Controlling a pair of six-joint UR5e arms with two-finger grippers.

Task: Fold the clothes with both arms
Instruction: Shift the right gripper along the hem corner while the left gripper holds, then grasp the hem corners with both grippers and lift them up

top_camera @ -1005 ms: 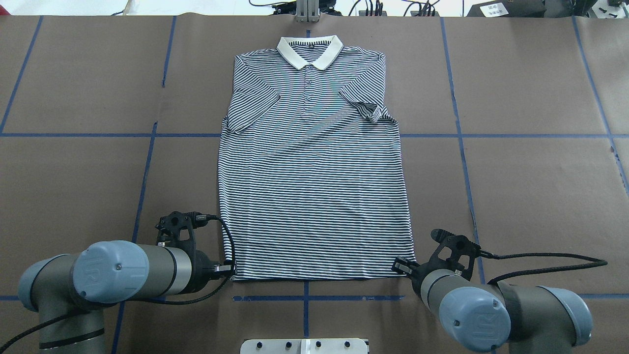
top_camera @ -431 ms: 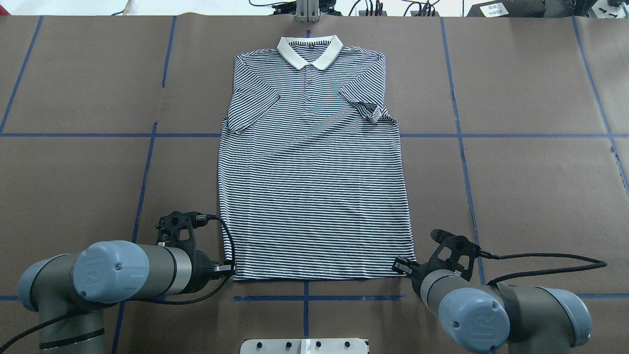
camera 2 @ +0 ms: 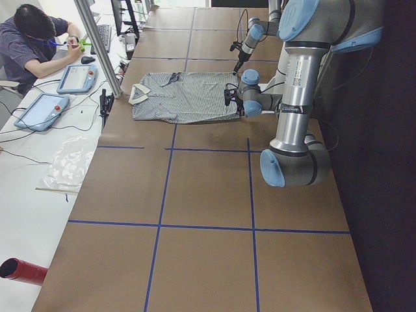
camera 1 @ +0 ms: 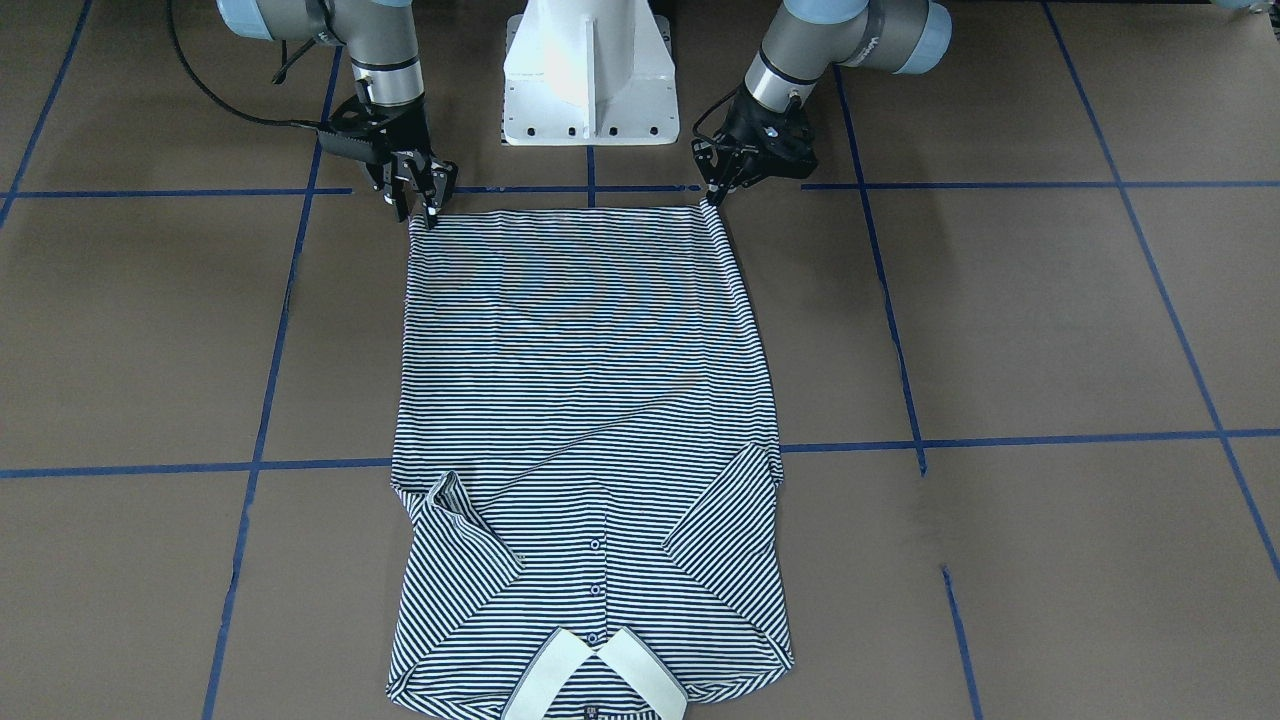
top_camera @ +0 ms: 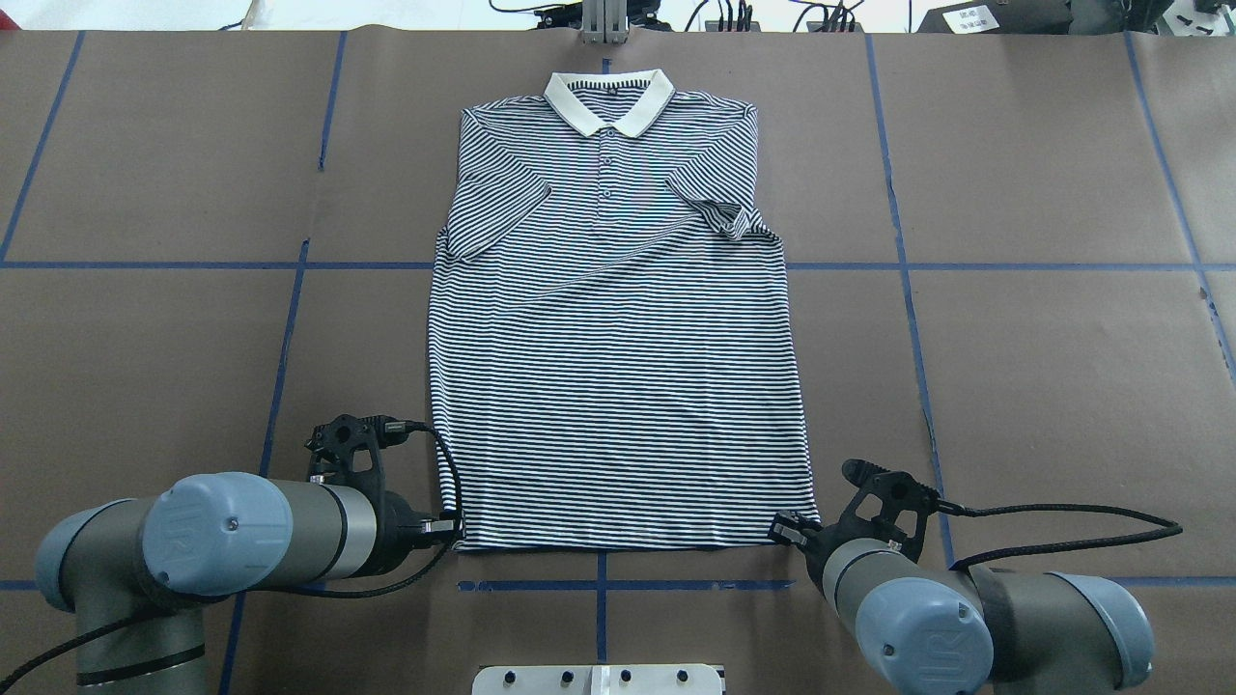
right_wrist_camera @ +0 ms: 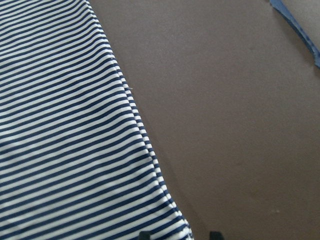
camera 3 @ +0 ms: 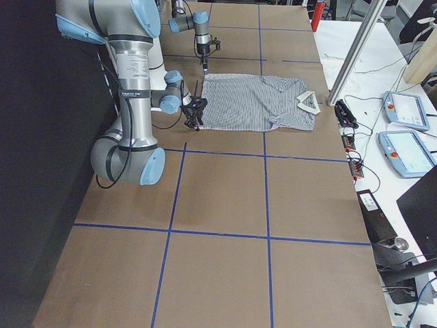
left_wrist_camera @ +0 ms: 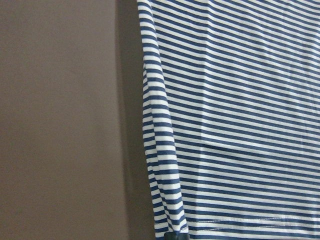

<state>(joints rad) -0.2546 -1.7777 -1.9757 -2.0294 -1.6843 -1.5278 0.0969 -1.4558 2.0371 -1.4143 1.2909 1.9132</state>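
The striped polo shirt (top_camera: pixel 618 367) lies flat on the brown table, cream collar (top_camera: pixel 608 101) at the far end, both sleeves folded in over the chest. My left gripper (top_camera: pixel 452 528) sits at the hem's left corner, shut on the shirt; the left wrist view shows the side edge (left_wrist_camera: pixel 160 150) slightly raised above the table. My right gripper (top_camera: pixel 784 528) is at the hem's right corner. It is open, and the right wrist view shows the corner (right_wrist_camera: pixel 170 220) between its two fingertips (right_wrist_camera: pixel 145 234). The front view shows the left gripper (camera 1: pixel 712 195) and the right gripper (camera 1: pixel 425 200) at the hem.
The white pedestal (camera 1: pixel 588 75) stands just behind the hem, between the arms. Blue tape lines (top_camera: pixel 908 290) grid the table. A metal post (top_camera: pixel 603 24) rises beyond the collar. A person (camera 2: pixel 36 39) sits at a side desk with tablets (camera 2: pixel 78 78).
My right arm has barely moved at the hem's right corner. The left arm and the shirt have not moved.
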